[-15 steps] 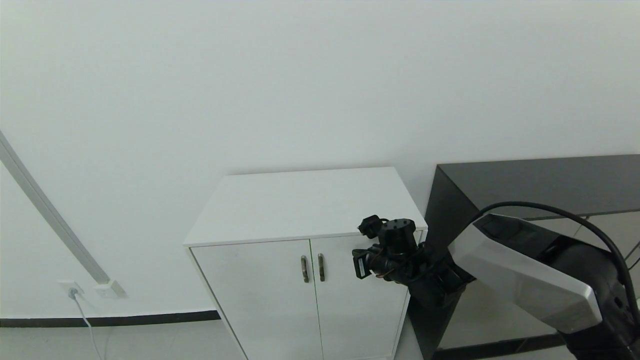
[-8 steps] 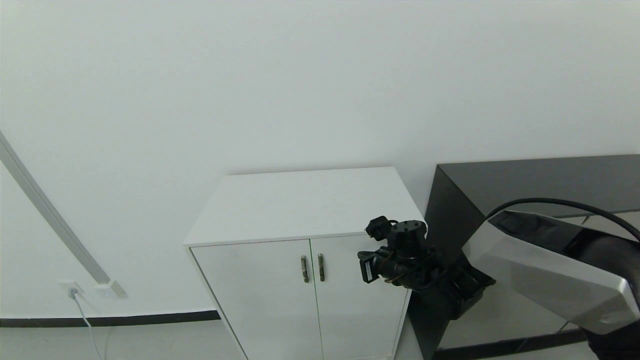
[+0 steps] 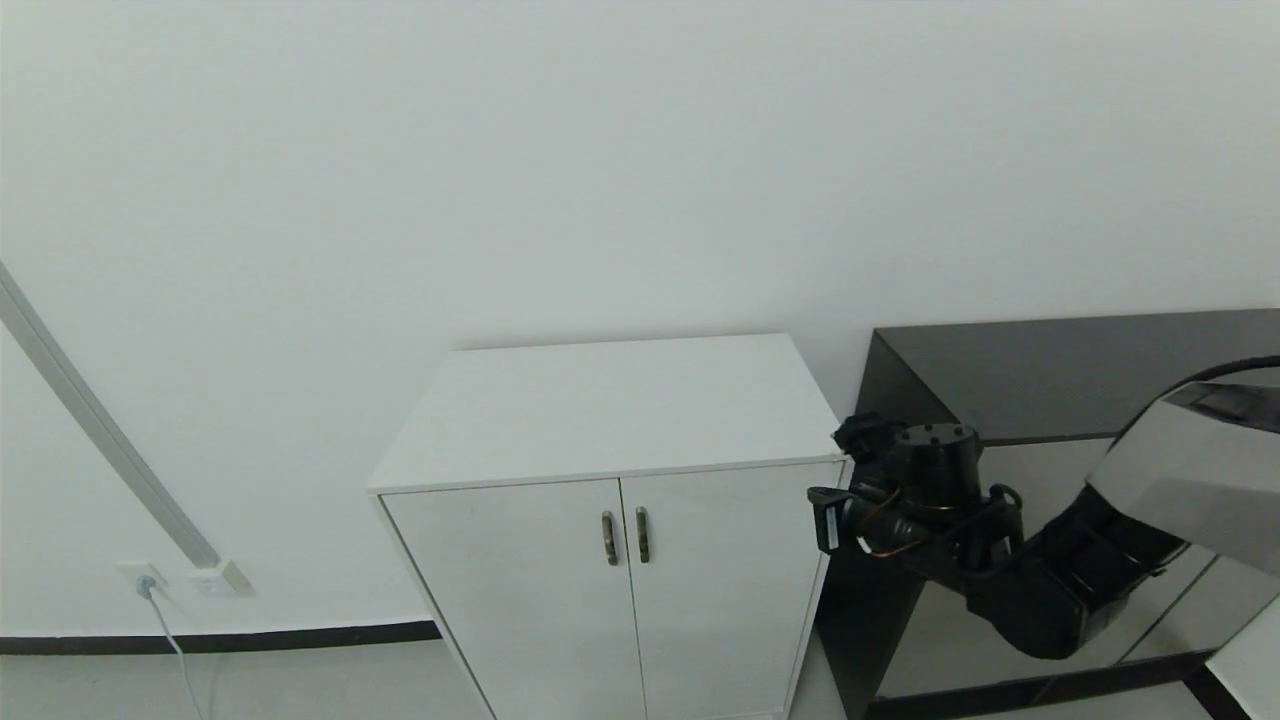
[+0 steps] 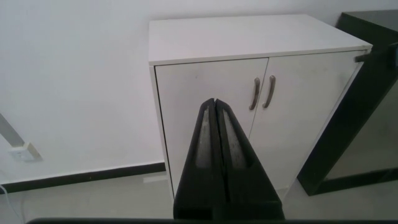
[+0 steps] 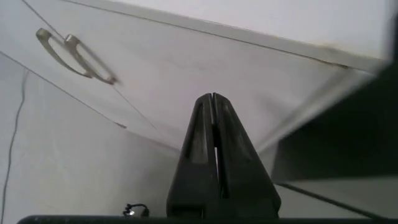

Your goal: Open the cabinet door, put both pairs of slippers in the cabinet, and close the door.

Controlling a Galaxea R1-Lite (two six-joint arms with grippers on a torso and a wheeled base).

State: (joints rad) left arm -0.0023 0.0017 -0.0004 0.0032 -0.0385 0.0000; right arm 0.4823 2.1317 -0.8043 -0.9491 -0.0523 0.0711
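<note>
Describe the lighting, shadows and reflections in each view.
Head view: soft even light, cabinet nearly shadowless, glossy sideboard front reflects pale surroundings. Left wrist view: dull sheen along the shut left gripper. Right wrist view: same sheen on the shut right gripper.

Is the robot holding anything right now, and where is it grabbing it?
Nothing. The left end effector and the right end effector are both shut and empty.

Plain indoor room: white cabinet [image 3: 600, 410], dark sideboard [image 3: 1080, 370], wall socket [image 3: 140, 577].
</note>
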